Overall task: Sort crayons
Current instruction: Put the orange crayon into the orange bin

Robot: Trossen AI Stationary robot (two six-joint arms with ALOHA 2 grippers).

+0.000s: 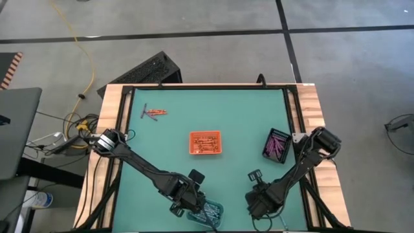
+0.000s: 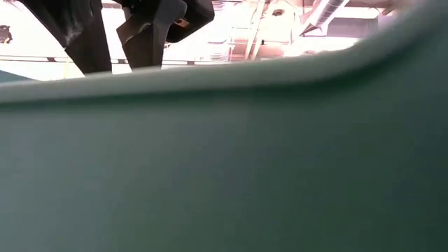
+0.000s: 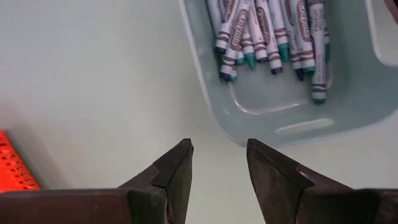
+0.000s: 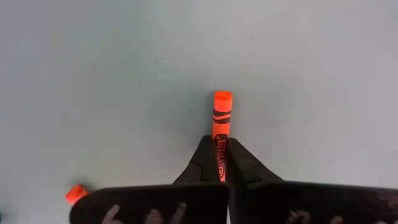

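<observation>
Right gripper pinches one orange crayon near the table's front edge

While the left gripper (image 3: 217, 165) hangs just beside the clear tray (image 3: 261, 121) with its two fingers parted and nothing between them, the right gripper (image 4: 219, 163) has its fingers closed on a single orange crayon (image 4: 221, 115). That crayon lies on the green mat (image 4: 112, 74), its blunt end sticking out past the fingertips. A second orange crayon (image 4: 76, 193) shows only as a stub at the wrist picture's lower edge, near the gripper body.

From above, the right gripper (image 1: 259, 202) sits low at the front of the table, right of centre; the left gripper (image 1: 187, 202) is close by on its left, touching or nearly touching the near corner of the clear tray (image 1: 208, 212).

Counted outward from there:
- Clear tray: roughly ten blue-grey crayons (image 3: 267, 31) piled side by side, tips toward the left gripper; the exact number cannot be told since they overlap.
- Orange tray (image 1: 205, 143), one, at the mat's middle, holding several orange crayons too small to count.
- Black tray (image 1: 276, 144), one, at the right side of the mat, holding purple-magenta crayons, also too small to count.
- Loose heap (image 1: 154, 112) at the far left of the mat: a few crayons, orange-red with two darker purple sticks beside them.

The low view is nearly filled by a blurred green-grey surface, with dark arm parts above it.
</observation>
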